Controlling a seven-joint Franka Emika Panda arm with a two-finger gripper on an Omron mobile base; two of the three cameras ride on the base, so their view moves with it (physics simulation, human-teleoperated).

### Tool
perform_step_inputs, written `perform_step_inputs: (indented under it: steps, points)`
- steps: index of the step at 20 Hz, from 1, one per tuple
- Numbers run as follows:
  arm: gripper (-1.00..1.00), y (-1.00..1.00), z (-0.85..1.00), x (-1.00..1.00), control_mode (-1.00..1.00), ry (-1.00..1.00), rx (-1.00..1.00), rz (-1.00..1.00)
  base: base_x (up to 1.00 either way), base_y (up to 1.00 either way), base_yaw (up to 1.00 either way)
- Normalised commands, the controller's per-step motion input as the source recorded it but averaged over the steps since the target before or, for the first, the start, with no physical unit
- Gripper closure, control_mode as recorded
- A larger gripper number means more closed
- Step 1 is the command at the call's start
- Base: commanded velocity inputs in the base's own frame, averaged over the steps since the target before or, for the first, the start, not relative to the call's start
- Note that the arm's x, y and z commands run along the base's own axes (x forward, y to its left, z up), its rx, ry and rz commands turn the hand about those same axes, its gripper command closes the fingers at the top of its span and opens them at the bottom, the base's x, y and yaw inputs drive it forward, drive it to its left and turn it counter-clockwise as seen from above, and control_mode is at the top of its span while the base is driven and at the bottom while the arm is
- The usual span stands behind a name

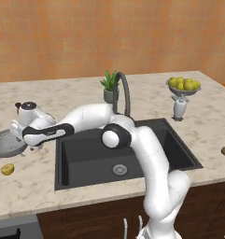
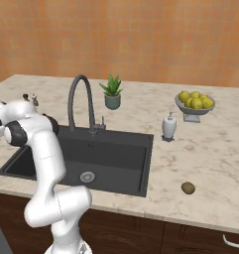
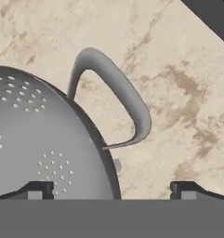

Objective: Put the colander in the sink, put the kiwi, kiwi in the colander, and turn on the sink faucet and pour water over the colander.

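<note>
Step in hand: grab colander (image 3: 43, 139) for move to sink (image 1: 86, 156).

Colander on bench (image 1: 146, 100), at 9 o'clock of sink, not yet lifted. Gripper (image 3: 111, 189) spread wide, tips straddling rim by loop handle (image 3: 118, 100), nothing pinched.

Advice: drop lower, centre rim wall betw. tips, close, lift level.

Yellow kiwi (image 1: 7, 169) near, at 6 o'clock of colander; avoid knocking.

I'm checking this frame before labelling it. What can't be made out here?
- Perforated silver metal colander: left base view, right part hidden by the arm's hand; hand view, cut off at left.
- Open gripper: hand view, fingertips mostly cut off at bottom.
- Black rectangular sink: right base view, left end behind the arm.
</note>
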Motion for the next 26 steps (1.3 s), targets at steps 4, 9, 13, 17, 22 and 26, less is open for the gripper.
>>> perform_step_inputs:
  steps: [4,9,13,17,22,26]
  points:
    - [-1.0,0.23,-0.22,0.11,-1.0,0.02,-0.02,0.0,0.0,0.0,0.0]
    - [1.0,0.2,-0.13,-0.05,-1.0,0.0,-0.07,-0.04,0.0,0.0,0.0]
    - [1.0,-0.21,-0.1,-0.32,-1.0,-0.01,-0.12,-0.16,0.0,0.0,0.0]
    - [1.0,-0.69,-0.08,-0.52,-1.0,-0.02,-0.05,-0.21,0.0,0.0,0.0]
    - [1.0,-1.0,0.0,-0.67,-1.0,-0.07,0.0,-0.29,0.0,0.0,0.0]
    - [1.0,-1.0,0.0,-0.74,-1.0,-0.13,0.0,-0.28,0.0,0.0,0.0]
